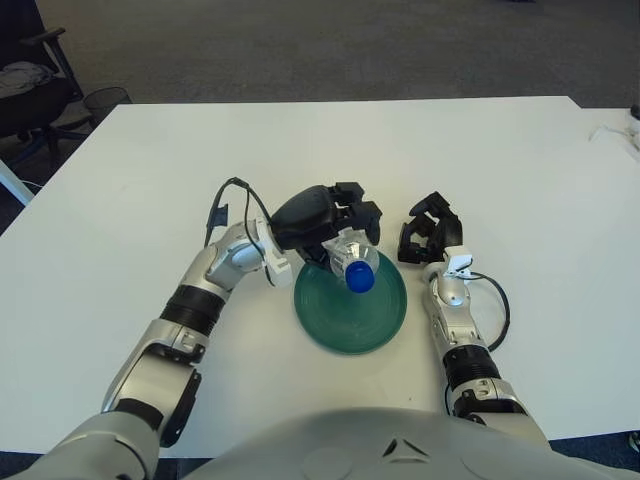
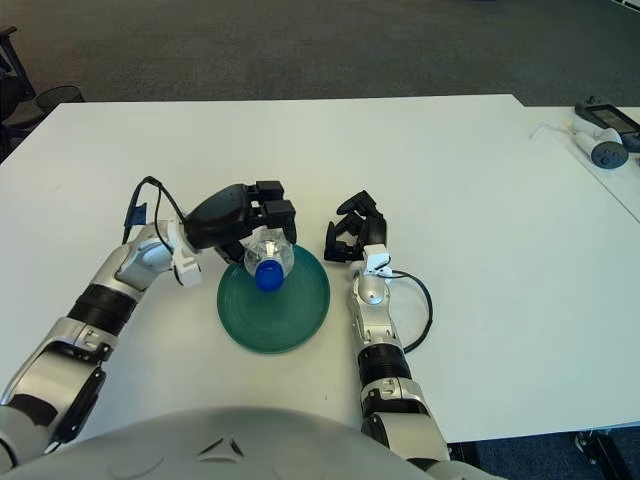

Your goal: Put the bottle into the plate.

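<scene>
A clear plastic bottle [image 1: 354, 266] with a blue cap [image 1: 360, 279] is held over the far edge of the round dark green plate [image 1: 365, 322], cap end toward me. My left hand [image 1: 330, 222] is shut on the bottle from the left, its black fingers wrapped over the body. Whether the bottle touches the plate I cannot tell. My right hand [image 1: 430, 234] shows just right of the plate, fingers curled and holding nothing.
The plate lies on a white table [image 1: 150, 180]. White devices with a cable [image 2: 600, 135] lie at the far right edge. An office chair [image 1: 30, 80] and a wire bin [image 1: 108, 98] stand beyond the far left corner.
</scene>
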Robot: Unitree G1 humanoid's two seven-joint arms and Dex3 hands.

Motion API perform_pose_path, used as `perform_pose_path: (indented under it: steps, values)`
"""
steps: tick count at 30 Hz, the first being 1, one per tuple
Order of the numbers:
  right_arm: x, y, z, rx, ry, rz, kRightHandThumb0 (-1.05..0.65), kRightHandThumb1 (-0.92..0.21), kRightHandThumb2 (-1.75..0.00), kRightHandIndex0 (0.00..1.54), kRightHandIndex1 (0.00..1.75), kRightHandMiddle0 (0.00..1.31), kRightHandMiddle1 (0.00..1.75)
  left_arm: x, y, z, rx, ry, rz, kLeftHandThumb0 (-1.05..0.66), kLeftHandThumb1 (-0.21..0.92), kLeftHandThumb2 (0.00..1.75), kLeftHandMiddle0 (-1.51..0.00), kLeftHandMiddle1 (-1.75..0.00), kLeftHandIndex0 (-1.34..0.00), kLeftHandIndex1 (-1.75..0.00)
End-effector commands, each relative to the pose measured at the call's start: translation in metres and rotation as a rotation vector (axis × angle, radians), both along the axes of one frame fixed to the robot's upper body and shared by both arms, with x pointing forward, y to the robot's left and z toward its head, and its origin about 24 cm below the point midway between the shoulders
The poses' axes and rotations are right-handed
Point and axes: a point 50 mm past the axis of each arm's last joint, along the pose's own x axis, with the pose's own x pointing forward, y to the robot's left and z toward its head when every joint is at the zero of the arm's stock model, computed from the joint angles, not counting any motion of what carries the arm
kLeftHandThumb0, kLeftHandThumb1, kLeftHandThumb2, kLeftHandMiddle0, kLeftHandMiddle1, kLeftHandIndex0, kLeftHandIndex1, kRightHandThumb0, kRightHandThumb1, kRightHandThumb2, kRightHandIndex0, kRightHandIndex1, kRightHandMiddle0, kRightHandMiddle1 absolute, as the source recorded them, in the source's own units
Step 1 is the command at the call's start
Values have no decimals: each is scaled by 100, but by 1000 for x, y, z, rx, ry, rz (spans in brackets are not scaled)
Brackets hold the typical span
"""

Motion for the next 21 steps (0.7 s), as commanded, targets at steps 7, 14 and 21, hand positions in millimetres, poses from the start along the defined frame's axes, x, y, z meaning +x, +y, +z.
perform_pose_path:
  steps: [7, 14, 21]
  values:
    - [-11, -3, -25, 20, 134, -7, 0, -2, -161, 87, 161, 62, 175, 0, 3, -9, 66, -52, 19, -11, 37, 116, -113, -175, -90, -175]
    - [-10, -3, -25, 35, 141, -1, 0, -2, -161, 87, 162, 61, 175, 0, 3, -8, 24, -88, 6, -10, 40, 112, -112, -175, -88, -175]
    - [-9, -2, -23, 30, 141, -8, 0, -3, -160, 87, 161, 61, 175, -6, 4, -5, -36, -93, -7, -10, 42, 109, -112, -175, -87, -175]
